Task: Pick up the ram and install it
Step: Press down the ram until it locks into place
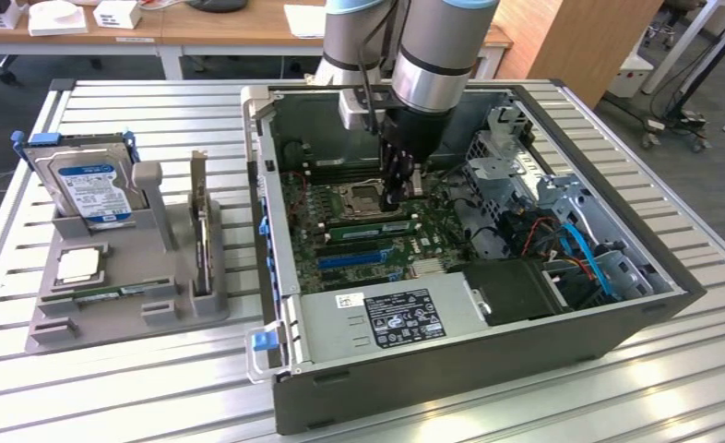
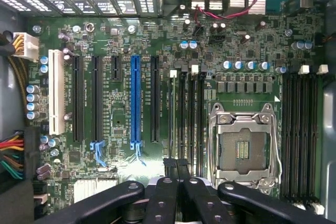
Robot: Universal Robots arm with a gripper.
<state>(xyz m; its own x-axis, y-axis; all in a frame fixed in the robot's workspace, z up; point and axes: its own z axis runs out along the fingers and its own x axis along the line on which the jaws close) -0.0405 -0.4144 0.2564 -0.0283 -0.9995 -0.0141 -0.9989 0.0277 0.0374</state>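
The pincer (image 2: 175, 167) is clenched low inside the open grey computer case (image 1: 461, 360), likely to line up with the black memory slots (image 2: 191, 114) beside the silver processor socket (image 2: 242, 148). The ram (image 2: 173, 119), a thin green stick seen edge-on, stands at the slot farthest from that socket, its end at the fingertips; whether they pinch it, I cannot tell.

Table (image 1: 116, 101): ribbed bare metal, satin. Case (image 1: 461, 360): matt grey painted metal. Motherboard (image 2: 121, 40): glossy green board. CPU socket (image 2: 242, 150) frame: bright polished metal. Gripper (image 2: 177, 174): matt black links. Holder (image 1: 116, 295) at 9 o'clock: matt grey plastic.
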